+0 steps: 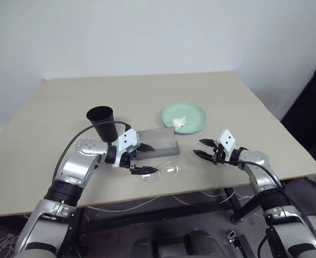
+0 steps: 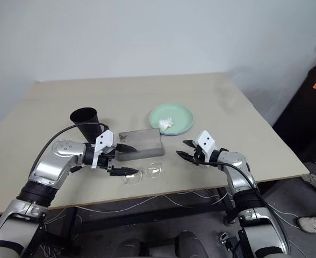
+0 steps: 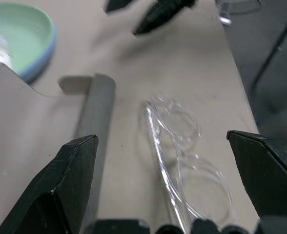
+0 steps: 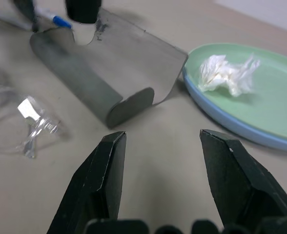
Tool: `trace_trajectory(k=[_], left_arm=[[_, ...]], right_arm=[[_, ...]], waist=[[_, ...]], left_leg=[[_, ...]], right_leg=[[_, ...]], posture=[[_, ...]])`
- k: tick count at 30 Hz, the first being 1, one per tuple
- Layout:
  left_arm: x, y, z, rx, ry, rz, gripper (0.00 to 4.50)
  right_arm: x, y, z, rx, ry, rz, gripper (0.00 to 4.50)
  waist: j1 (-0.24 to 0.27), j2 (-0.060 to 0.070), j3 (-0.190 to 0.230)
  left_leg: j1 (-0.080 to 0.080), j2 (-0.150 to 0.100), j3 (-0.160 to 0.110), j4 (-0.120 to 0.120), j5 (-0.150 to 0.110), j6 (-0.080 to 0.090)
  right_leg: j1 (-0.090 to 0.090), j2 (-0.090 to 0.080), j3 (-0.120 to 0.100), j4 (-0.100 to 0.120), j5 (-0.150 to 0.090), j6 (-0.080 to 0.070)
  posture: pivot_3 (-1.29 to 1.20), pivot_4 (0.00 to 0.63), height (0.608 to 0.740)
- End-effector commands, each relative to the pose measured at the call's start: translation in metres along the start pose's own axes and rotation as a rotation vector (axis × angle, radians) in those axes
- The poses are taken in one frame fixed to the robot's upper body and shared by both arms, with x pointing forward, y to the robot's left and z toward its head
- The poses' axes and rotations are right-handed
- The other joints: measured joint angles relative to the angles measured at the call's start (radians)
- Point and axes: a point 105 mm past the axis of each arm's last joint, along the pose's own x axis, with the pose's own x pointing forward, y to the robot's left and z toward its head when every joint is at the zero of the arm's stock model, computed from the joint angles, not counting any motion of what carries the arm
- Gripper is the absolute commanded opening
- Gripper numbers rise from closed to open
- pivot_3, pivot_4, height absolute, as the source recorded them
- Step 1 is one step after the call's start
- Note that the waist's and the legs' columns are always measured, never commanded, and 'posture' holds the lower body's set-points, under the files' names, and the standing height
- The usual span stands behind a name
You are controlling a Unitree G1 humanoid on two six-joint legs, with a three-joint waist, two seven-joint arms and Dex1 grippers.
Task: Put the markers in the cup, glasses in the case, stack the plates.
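The clear glasses (image 1: 160, 171) lie near the table's front edge, just in front of the grey case (image 1: 158, 141), which seems to lie open. My left gripper (image 1: 145, 158) is open; one finger is over the case and the other by the glasses (image 3: 182, 161). My right gripper (image 1: 203, 148) hovers open and empty to the right of the case (image 4: 109, 68). The black cup (image 1: 100, 122) stands upright behind my left wrist. A blue-capped marker (image 4: 55, 20) lies on the table beyond the case, with a second pen (image 4: 4, 18) beside it. The mint green plate (image 1: 193, 114) rests on the light blue plate (image 4: 231, 127).
A crumpled white paper wad (image 1: 178, 122) lies on the green plate. The beige table (image 1: 147, 94) has open room behind the cup and plates. Its front edge runs close below the glasses. Cables hang under the table.
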Motion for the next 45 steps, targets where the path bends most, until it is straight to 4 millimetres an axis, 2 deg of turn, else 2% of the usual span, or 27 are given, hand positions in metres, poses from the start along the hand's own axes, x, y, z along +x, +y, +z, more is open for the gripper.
trace_trajectory(k=[1,10,15,23,34,38,45], left_arm=[[-0.003,0.005,0.011,0.027,0.03,-0.07,4.5],[0.02,0.006,0.013,-0.027,0.052,-0.185,4.5],[0.033,0.004,0.01,-0.043,0.065,-0.212,2.87],[0.034,0.004,0.009,-0.042,0.069,-0.214,0.03],[0.034,0.004,0.009,-0.042,0.07,-0.214,0.03],[0.037,0.002,0.004,-0.043,0.077,-0.216,0.03],[0.037,0.002,0.004,-0.042,0.078,-0.216,0.03]], right_arm=[[0.003,-0.001,0.015,-0.01,-0.068,-0.047,2.6],[-0.005,0.007,0.009,0.026,-0.084,-0.113,2.6],[-0.017,0.008,0.012,0.051,-0.104,-0.115,2.66],[-0.019,0.009,0.013,0.06,-0.105,-0.109,2.66],[-0.019,0.009,0.013,0.061,-0.104,-0.109,2.66],[-0.029,0.019,0.023,0.084,-0.15,-0.018,2.66],[-0.03,0.02,0.024,0.09,-0.149,-0.012,2.66]], waist=[[0.0,0.0,0.0],[-0.001,0.0,0.0],[0.0,0.0,0.0],[0.0,0.0,0.0],[0.0,0.0,0.0],[0.0,0.0,0.0],[0.0,0.0,0.0]], left_leg=[[0.0,0.0,0.0,0.0,0.0,0.0],[-0.001,-0.001,0.0,0.0,0.0,0.0],[-0.001,0.0,0.0,0.0,0.0,0.0],[0.0,0.0,0.0,0.001,0.0,0.0],[-0.001,0.0,0.0,0.001,0.0,0.001],[-0.001,-0.001,-0.001,0.001,0.0,0.001],[0.0,-0.001,0.0,0.002,0.0,0.001]], right_leg=[[0.0,0.0,0.0,0.001,0.0,0.0],[0.0,-0.001,0.001,-0.001,0.0,0.001],[0.0,0.0,0.001,0.0,0.0,0.001],[0.0,0.0,0.002,0.001,0.0,0.001],[0.0,0.0,0.002,0.001,0.0,0.001],[0.0,0.0,0.002,0.0,-0.001,0.001],[0.001,-0.001,0.002,0.001,-0.001,0.001]], posture=[[0.0,0.0,0.74],[0.0,0.0,0.74],[0.0,0.0,0.74],[0.0,0.0,0.74],[0.0,0.0,0.74],[0.0,0.0,0.74],[0.0,0.0,0.74]])
